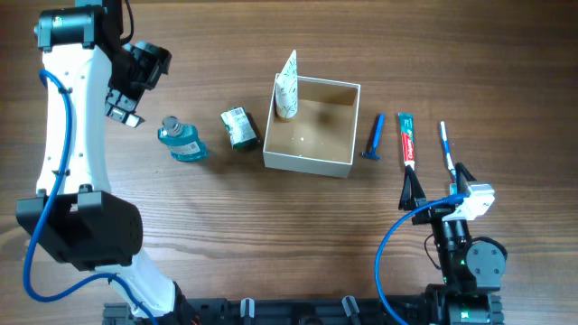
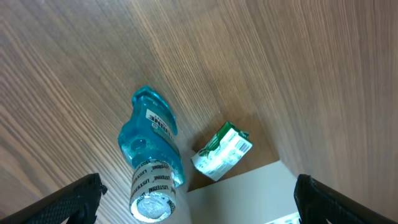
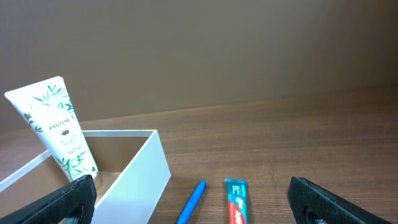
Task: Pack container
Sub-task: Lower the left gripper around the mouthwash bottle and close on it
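The container (image 1: 305, 162) sits near the middle of the table (image 1: 271, 235), its white walls around a tan inside. In it we see one thing: a white tube (image 1: 287, 88) printed with green leaves, standing on end in the far left corner and leaning against the left wall. The right wrist view shows the tube (image 3: 59, 127) rising well above the rim.

To the container's left are a small green-and-white box (image 1: 239, 127), just beside the wall, and a blue mouthwash bottle (image 1: 182, 141) standing upright a little further out. To its right we find a blue item (image 1: 372, 137), perhaps a razor, though it is too small for us to be sure. Beyond that are a toothpaste tube (image 1: 407, 140) and a toothbrush (image 1: 446, 146), all lying apart from one another.

The left gripper (image 2: 198, 200) hangs over the bottle and box with its fingers spread wide, gripping nothing. The right gripper (image 1: 436, 185) sits near the toothbrush's end, likewise spread wide and empty.
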